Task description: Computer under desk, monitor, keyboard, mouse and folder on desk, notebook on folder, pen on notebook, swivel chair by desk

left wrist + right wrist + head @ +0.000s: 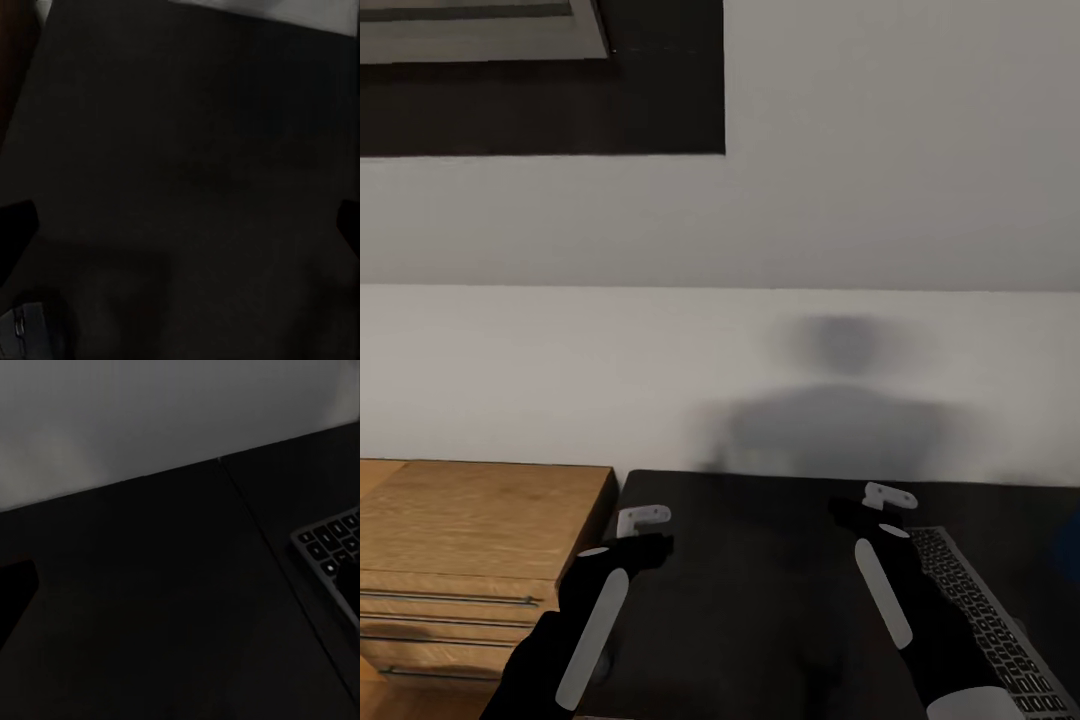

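Jaws of both grippers wide, empty.

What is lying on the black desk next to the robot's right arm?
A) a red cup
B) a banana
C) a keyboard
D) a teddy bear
C: in the head view a long slim keyboard with rows of grey keys lies flat on the black desk, just beside the right arm; its key corner also shows in the right wrist view.
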Motion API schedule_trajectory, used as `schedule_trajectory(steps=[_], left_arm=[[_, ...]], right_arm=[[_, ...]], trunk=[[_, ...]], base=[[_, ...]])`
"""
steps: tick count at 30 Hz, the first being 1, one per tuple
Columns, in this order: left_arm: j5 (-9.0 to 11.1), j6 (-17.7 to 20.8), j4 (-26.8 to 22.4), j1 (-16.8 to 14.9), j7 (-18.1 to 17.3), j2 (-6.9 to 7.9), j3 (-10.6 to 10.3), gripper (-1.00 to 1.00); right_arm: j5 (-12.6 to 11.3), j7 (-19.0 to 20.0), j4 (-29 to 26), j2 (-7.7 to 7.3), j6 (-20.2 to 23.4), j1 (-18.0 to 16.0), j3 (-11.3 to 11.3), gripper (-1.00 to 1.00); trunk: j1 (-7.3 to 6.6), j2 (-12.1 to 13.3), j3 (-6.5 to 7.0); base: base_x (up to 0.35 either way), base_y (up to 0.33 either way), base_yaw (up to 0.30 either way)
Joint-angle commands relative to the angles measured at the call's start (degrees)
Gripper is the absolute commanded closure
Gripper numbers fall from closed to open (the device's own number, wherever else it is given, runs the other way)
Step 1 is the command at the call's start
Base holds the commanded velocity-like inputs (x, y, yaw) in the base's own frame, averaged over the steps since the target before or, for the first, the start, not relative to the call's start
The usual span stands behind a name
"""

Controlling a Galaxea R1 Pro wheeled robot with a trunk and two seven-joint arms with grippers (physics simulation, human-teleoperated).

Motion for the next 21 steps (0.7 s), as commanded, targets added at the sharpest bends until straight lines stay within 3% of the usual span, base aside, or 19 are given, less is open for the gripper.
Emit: schedule_trajectory(steps=[1, 10, 21], left_arm=[[0.6, 0.15, -0.06, -0.06, 0.58, 0.0, -0.01, -1.0], [0.69, 0.16, 0.02, -0.06, 0.62, 0.01, 0.13, -1.0], [0.69, 0.16, 0.03, -0.06, 0.71, 0.22, 0.19, -1.0]], right_arm=[[-0.58, -0.58, -0.1, -0.08, -0.06, -0.06, 0.17, -1.0], [-0.79, -0.6, -0.25, -0.01, -1.44, -0.06, 0.21, -1.0], [-0.81, -0.49, -0.24, 0.01, -1.54, -0.06, 0.2, -1.0]], trunk=[[0.05, -0.14, -0.14], [0.05, -0.14, -0.1], [0.05, -0.14, 0.33]], base=[[0.06, -0.056, 0.0], [0.015, -0.014, -0.015], [0.001, -0.001, -0.214]])
